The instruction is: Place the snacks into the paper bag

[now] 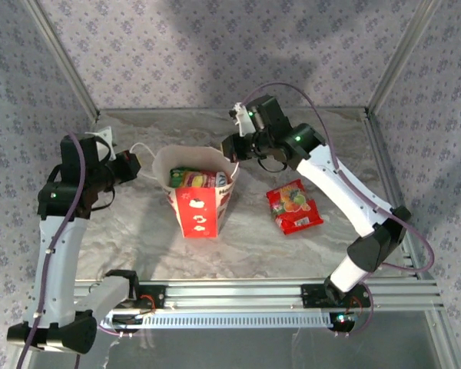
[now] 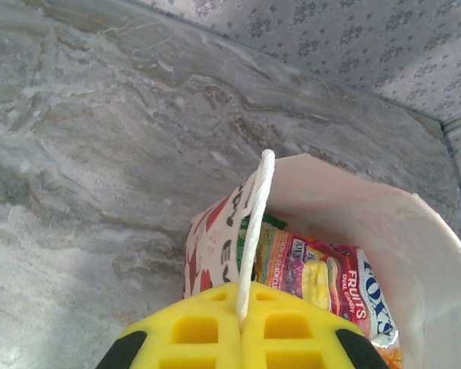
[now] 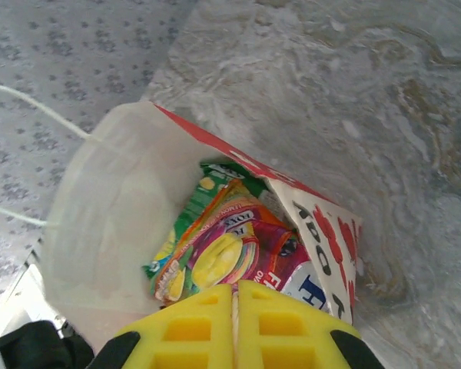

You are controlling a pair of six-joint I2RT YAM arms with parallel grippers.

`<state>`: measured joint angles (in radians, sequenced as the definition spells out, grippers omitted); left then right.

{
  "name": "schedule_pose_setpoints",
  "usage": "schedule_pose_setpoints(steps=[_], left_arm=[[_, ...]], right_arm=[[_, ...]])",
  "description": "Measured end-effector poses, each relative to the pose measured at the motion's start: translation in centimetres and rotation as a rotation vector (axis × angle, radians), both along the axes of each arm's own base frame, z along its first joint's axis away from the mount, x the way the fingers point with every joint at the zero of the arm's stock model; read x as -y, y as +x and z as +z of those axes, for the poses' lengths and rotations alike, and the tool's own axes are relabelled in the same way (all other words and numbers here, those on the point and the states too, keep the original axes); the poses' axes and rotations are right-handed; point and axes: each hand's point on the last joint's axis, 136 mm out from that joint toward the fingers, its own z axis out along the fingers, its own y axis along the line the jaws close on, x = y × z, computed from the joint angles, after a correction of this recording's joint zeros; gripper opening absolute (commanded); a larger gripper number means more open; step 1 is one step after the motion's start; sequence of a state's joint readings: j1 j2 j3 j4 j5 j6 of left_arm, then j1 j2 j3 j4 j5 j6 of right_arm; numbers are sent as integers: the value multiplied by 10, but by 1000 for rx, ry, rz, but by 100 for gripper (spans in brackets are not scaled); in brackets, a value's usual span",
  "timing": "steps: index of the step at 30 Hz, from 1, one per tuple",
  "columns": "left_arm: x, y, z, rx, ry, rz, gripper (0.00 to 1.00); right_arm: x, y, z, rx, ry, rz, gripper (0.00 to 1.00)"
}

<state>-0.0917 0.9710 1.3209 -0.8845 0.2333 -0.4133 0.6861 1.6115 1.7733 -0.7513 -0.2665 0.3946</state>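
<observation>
The paper bag [image 1: 202,207] stands upright mid-table with its mouth open. Several snacks [image 1: 190,178] lie inside it: a green packet [image 3: 209,194] under an orange-pink one [image 3: 229,247], which is also visible in the left wrist view [image 2: 315,269]. My left gripper [image 1: 138,165] [image 2: 242,307] is shut on the bag's white cord handle [image 2: 257,207] and holds it out to the left. At the bag's right rim my right gripper [image 1: 230,147] [image 3: 234,290] is shut, with the other white cord handle pinched between its yellow fingers. A red fruit-print snack packet [image 1: 294,206] lies on the table to the right of the bag.
A marbled grey sheet [image 1: 138,231] covers the table. Patterned walls and metal posts [image 1: 65,58] close in the back and sides. An aluminium rail [image 1: 253,292] runs along the front edge.
</observation>
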Motion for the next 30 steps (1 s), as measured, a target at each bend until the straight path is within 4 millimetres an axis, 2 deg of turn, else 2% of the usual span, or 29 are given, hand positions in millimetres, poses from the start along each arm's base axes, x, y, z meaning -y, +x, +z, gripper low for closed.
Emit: schedule_pose_setpoints(steps=[3, 7, 11, 13, 14, 19, 21, 26, 28, 30], left_arm=[[4, 2, 4, 25, 6, -11, 0], [8, 3, 0, 42, 12, -12, 0], [5, 4, -2, 40, 25, 1, 0], [4, 5, -3, 41, 31, 10, 0], [3, 5, -3, 41, 34, 14, 0], [0, 7, -5, 36, 45, 28, 0], [0, 9, -7, 27, 50, 32, 0], [-2, 12, -10, 18, 60, 43, 1], [-3, 12, -10, 18, 61, 45, 1], [-3, 12, -11, 16, 63, 44, 1]], right_arm=[[8, 12, 3, 21, 8, -39, 0], [18, 14, 12, 43, 11, -67, 0], [30, 24, 13, 30, 24, -106, 44], [37, 27, 11, 26, 23, -126, 60], [41, 25, 9, 21, 21, -133, 66], [62, 2, 4, 9, 11, -143, 76], [76, -8, 8, 17, 16, -161, 79], [135, -38, 14, 38, 15, -279, 89], [161, -50, 3, 30, -4, -351, 89], [188, -60, -22, -16, -37, -439, 89]])
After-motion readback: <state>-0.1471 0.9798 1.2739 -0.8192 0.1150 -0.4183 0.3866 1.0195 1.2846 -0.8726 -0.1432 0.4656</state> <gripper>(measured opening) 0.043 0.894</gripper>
